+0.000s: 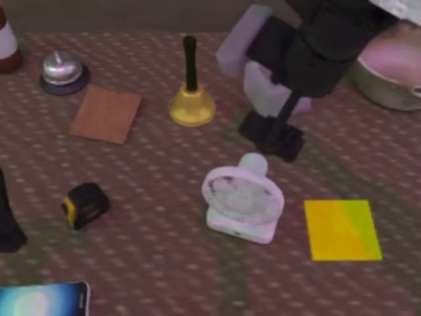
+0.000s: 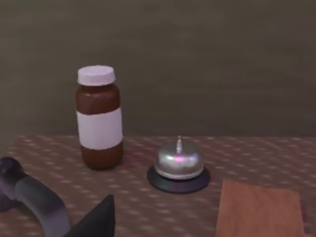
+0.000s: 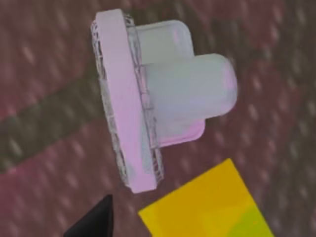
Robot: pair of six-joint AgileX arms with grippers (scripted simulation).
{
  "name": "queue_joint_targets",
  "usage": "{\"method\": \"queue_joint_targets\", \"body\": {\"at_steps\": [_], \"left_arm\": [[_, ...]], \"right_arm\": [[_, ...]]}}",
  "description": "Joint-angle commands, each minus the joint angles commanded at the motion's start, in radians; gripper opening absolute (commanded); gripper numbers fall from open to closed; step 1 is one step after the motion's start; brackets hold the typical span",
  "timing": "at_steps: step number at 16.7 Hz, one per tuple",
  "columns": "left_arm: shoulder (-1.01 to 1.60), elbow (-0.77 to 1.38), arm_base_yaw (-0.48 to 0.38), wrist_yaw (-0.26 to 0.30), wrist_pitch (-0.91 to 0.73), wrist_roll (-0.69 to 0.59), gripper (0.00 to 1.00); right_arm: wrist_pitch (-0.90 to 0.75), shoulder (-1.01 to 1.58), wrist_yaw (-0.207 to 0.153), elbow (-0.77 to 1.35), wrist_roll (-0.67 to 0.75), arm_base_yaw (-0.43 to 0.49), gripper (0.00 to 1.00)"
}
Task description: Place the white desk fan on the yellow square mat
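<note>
Currently the white desk fan [image 1: 243, 205] is seen standing on the worktop [image 1: 164, 263] at lower centre of the top view, just left of the yellow square mat [image 1: 342, 230] and apart from it. The right tool [image 1: 273, 137] is held above and behind the fan, empty; its finger spread cannot be told. The left tool [image 1: 8, 224] is parked at the left edge.
</note>
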Motion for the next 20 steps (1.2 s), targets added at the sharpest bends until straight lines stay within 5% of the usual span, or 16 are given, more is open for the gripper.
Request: {"method": "queue_joint_targets", "body": {"at_steps": [8, 20], "left_arm": [[0.0, 0.0, 0.0, 0.0, 0.0, 0.0, 1.0], [0.0, 0.0, 0.0, 0.0, 0.0, 0.0, 1.0]], "right_arm": [[-0.236, 0.303, 0.004, 0.269, -0.069, 0.107, 1.0], [-0.05, 0.288, 0.004, 0.067, -0.068, 0.109, 1.0]]}}
